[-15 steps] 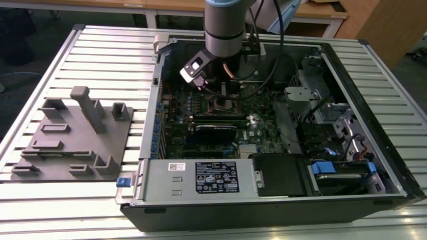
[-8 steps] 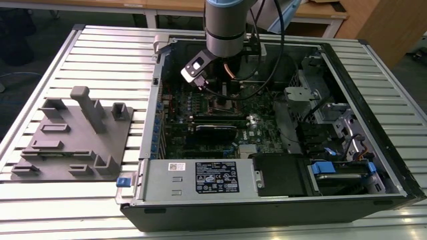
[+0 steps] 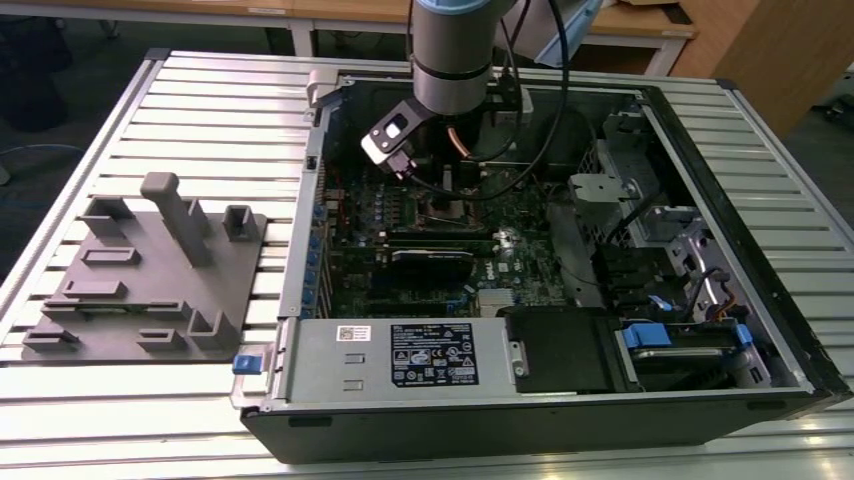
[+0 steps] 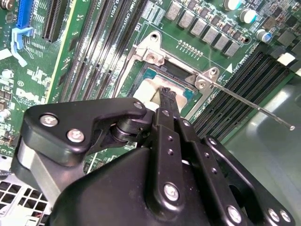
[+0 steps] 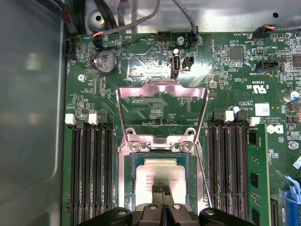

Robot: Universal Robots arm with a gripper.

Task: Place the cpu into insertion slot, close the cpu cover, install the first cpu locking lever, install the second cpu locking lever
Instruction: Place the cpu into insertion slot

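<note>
The cpu (image 5: 160,173), a flat square chip with a silver-grey top, lies in the insertion slot (image 5: 137,162) on the green board. It also appears in the second wrist view as the cpu (image 4: 149,89). My gripper (image 5: 162,190) is shut, its narrow tips together right over the chip's middle with nothing between them; the same tips show as my gripper (image 4: 167,94). The cpu cover (image 5: 161,88) stands swung open behind the slot. One thin locking lever (image 4: 249,106) sticks out unlatched beside the slot. In the exterior view the arm (image 3: 454,60) reaches down into the case over the insertion slot (image 3: 447,207).
Long black memory slots (image 5: 91,169) flank the socket on both sides. Cables (image 3: 541,120) hang by the arm inside the open computer case (image 3: 747,200). A grey fixture block (image 3: 147,270) with upright posts sits on the slatted table at the exterior view's left.
</note>
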